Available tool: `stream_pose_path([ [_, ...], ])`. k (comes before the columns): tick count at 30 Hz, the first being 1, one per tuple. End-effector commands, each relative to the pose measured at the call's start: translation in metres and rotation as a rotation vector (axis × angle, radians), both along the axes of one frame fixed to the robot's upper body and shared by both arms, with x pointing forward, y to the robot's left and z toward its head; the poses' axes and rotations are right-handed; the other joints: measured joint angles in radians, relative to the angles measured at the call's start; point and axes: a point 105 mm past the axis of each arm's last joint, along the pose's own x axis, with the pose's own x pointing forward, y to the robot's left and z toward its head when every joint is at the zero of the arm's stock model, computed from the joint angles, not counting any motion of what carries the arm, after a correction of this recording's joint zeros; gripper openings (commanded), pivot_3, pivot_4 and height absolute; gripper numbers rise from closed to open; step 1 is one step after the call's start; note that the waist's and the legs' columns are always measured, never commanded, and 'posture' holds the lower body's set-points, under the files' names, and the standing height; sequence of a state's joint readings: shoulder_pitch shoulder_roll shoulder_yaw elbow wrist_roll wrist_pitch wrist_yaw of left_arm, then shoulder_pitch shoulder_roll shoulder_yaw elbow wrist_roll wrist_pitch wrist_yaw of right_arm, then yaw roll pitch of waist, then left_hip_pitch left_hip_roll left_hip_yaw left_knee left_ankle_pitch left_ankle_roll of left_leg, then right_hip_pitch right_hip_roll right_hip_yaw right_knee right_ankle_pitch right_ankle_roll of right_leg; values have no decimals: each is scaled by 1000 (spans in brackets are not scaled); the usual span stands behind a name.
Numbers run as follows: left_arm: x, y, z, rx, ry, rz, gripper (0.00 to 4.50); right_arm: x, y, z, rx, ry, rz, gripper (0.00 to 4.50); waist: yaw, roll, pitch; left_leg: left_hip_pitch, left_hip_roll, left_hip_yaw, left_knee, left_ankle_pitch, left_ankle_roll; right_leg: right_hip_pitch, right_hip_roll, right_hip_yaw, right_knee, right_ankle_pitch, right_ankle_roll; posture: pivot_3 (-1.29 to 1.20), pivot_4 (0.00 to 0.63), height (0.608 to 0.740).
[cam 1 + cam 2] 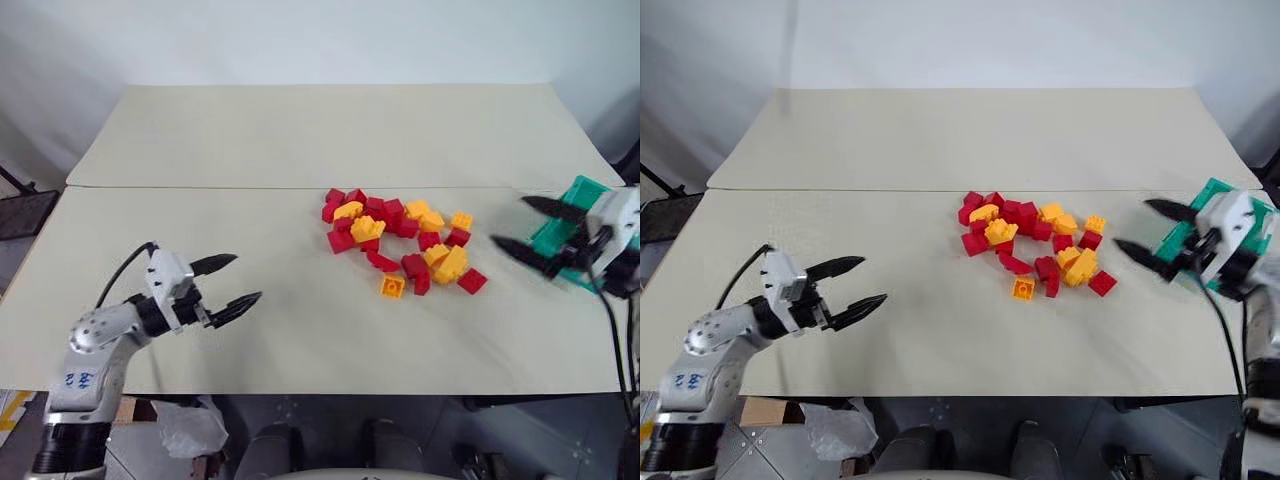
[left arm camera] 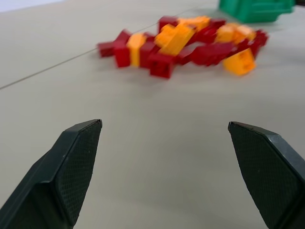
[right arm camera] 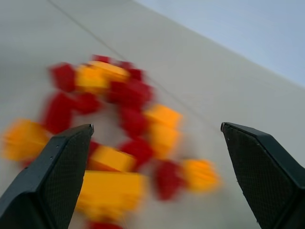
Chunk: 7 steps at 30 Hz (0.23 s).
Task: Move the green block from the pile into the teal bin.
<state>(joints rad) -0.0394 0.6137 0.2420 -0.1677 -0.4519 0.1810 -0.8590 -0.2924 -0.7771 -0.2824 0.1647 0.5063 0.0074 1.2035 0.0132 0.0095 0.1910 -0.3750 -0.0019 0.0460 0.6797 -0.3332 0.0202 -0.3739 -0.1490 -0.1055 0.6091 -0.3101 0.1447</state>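
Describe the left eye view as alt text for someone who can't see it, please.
A pile of red and yellow-orange bricks lies on a beige table. The left gripper and the right gripper hang open on either side of it. A teal bin sits at the table's right edge behind the right gripper.

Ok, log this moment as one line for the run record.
left gripper: open, empty, over bare table | right gripper: open, empty, before teal bin | pile: red and yellow-orange bricks, untouched | green block: not visible
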Motion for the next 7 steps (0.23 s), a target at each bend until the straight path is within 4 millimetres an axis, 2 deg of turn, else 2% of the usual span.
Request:
stream_pose_path([
  [1,-7,9,13,31,-78,60,4500,-27,34,-11,-38,19,173,4481,7,0,0,0,0,0,0,0,0,0,0,0,0,0,0,0,150,740],
  [3,-11,10,13,31,-88,81,4500,-30,31,-23,-39,67,159,4481,13,0,0,0,0,0,0,-1,0,0,0,0,-1,0,0,0,150,740],
  [7,-17,11,11,38,-84,94,4500,-26,17,-32,-47,69,79,4481,12,0,0,0,-1,0,1,-1,1,1,-1,1,-2,0,0,0,150,740],
])
